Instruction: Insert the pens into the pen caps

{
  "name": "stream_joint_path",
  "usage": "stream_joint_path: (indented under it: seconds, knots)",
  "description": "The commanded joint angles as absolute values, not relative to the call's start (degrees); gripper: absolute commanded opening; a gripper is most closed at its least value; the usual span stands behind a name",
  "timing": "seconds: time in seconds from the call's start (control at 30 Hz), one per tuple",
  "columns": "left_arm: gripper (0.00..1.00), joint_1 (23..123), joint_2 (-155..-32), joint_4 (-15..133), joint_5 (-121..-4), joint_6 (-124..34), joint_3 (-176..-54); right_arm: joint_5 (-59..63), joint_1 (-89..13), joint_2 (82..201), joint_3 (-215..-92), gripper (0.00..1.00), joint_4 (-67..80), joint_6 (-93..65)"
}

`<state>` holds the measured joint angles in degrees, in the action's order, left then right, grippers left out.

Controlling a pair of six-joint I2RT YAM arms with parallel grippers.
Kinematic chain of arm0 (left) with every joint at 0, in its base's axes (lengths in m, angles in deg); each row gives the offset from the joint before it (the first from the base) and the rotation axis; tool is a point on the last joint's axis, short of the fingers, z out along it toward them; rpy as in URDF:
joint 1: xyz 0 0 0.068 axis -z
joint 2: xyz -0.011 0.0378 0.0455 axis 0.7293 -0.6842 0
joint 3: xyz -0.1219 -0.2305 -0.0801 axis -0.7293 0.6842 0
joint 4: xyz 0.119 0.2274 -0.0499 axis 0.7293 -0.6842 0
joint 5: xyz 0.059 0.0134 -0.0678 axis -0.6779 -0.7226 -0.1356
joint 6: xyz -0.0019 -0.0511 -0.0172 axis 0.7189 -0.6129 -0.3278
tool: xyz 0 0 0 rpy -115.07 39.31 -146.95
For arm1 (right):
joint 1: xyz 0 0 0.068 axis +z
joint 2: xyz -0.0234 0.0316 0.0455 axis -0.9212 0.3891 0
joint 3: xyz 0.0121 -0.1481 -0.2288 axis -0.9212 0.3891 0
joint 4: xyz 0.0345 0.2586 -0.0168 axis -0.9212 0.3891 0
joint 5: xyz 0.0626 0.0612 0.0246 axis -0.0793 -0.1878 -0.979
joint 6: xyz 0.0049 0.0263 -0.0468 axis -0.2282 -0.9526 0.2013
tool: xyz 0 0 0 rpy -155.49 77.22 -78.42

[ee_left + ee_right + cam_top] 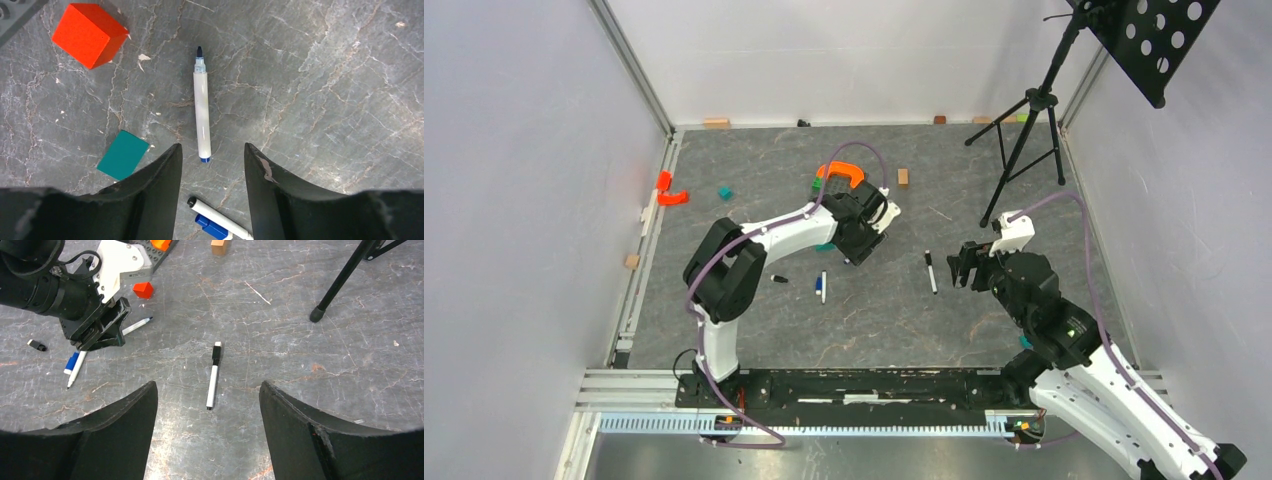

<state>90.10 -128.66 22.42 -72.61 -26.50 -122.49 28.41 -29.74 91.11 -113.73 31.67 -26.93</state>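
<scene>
Left end effector (pixel 212 149), released and empty, hovers over the worktop (pixel 325 100). The uncapped blue-tipped pen (pixel 202 105) lies just ahead, its long axis running straight away between the fingers. Right end effector (pixel 207 386), likewise released, is farther from it.

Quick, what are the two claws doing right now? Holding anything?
Left gripper: open, empty, over a blue pen lying on the table.
Right gripper: open, empty, facing a black pen.
</scene>
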Motion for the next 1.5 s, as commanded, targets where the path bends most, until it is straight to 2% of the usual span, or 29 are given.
stream_joint_path:
  seconds: [0.0,0.27,0.4,0.47,0.67,1.17,1.47]
  knots:
    - [0.53,90.4,-130.8,21.7,-74.3,-24.6,-125.4,26.6,-29.8,90.4,-113.2,0.78,30.8,-26.7]
    - [0.48,89.8,-134.2,19.9,-73.6,-25.5,-126.1,26.0,-29.9,89.7,-112.7,0.77,30.9,-27.0]
    - [0.24,89.5,-135.8,18.8,-71.4,-25.9,-127.1,25.8,-29.9,89.1,-112.7,0.77,31.2,-26.9]
    - [0.16,89.5,-136.1,18.6,-70.9,-25.9,-127.0,25.9,-29.9,88.8,-112.8,0.77,31.4,-26.9]
    - [0.03,89.8,-135.5,18.6,-70.9,-26.5,-126.8,26.6,-29.9,87.9,-112.5,0.77,31.6,-27.2]
    - [0.02,91.5,-121.1,22.9,-59.6,-32.8,-124.6,29.9,-29.9,74.6,-103.4,0.74,20.1,-33.8]
    - [0.02,91.6,-113.4,27.0,-53.9,-38.0,-122.0,22.6,-29.8,71.3,-95.1,0.74,6.5,-38.9]
